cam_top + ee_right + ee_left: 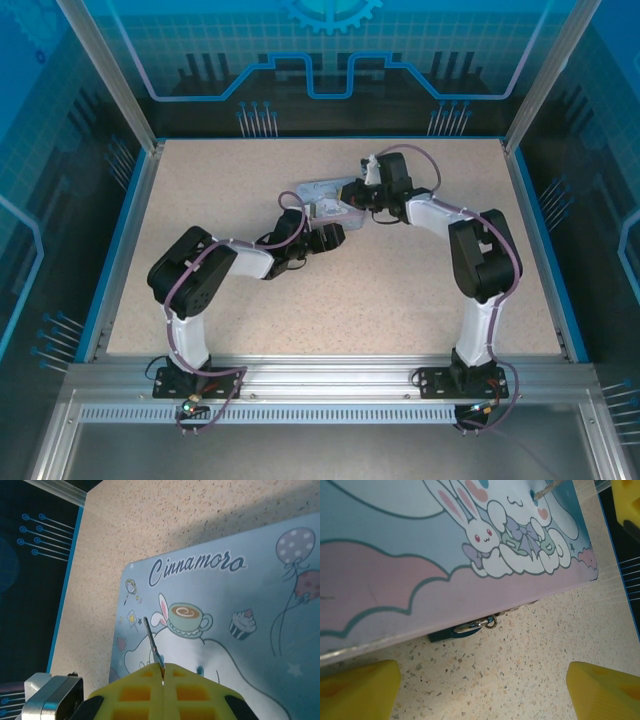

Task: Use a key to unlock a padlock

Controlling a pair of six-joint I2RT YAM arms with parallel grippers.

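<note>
The padlock point(451, 632), a small teal body with a silver shackle point(472, 626), lies on the table half under the edge of the pastel cartoon tin point(420, 555). My left gripper point(480, 692) hovers just in front of it, open, with yellow fingertips point(357, 690) wide apart and nothing between them. My right gripper point(163, 669) is shut on the key point(151, 639), whose thin shaft sticks out forward over the tin's lid point(225, 610). In the top view both grippers, left point(322, 238) and right point(352, 200), meet at the tin point(322, 192).
The speckled table point(400, 290) is bounded by a blue rim point(120, 240) and dark walls. The tin sits at the centre back. A yellow finger of the right gripper point(626, 500) shows beyond the tin's far corner.
</note>
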